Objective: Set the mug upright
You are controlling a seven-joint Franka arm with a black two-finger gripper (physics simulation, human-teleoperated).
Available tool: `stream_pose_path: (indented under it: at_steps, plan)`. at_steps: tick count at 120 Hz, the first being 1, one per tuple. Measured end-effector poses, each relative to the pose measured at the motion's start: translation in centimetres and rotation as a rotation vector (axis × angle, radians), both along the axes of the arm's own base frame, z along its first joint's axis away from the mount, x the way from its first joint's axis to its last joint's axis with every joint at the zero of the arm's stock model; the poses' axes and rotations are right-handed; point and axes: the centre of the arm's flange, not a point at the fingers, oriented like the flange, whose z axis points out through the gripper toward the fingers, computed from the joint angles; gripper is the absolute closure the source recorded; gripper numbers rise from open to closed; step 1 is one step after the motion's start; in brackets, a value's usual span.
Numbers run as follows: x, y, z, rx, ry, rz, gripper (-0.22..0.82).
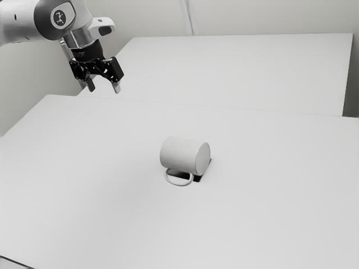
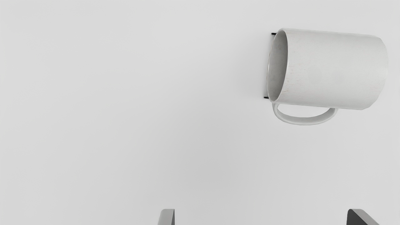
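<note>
A white mug (image 1: 182,154) lies on its side on a white surface (image 1: 106,196), below and well apart from the black gripper (image 1: 104,89), its fingers spread wide

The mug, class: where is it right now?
The mug lies on its side near the exterior view's middle, over a dark patch on the table, toward the exterior view's right from the tool.

The mug (image 2: 334,68) lay on its side on the pale table (image 2: 125,93). Taking its mouth as twelve o'clock, the handle (image 2: 304,121) stuck out at nine, and dark bits (image 2: 273,33) showed at one and eleven. The gripper (image 1: 104,88) was near ten, fingers (image 2: 166,217) wide apart.
</note>
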Motion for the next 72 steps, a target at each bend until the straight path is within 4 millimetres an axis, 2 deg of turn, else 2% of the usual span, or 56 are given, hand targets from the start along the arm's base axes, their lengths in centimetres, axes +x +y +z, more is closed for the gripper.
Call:
stream_pose_path:
  at_steps: [12,44,62,72]
  plan:
    - [0.1,0.1,-0.7,0.014,0.02,0.012,0.0]
    - [0.0,-0.3,-1.0,0.003,0.037,0.035,0.0]
    - [0.3,-1.2,-3.5,-0.076,0.084,0.041,0.0]
    - [1.0,-1.4,-5.5,-0.129,0.091,0.026,0.0]
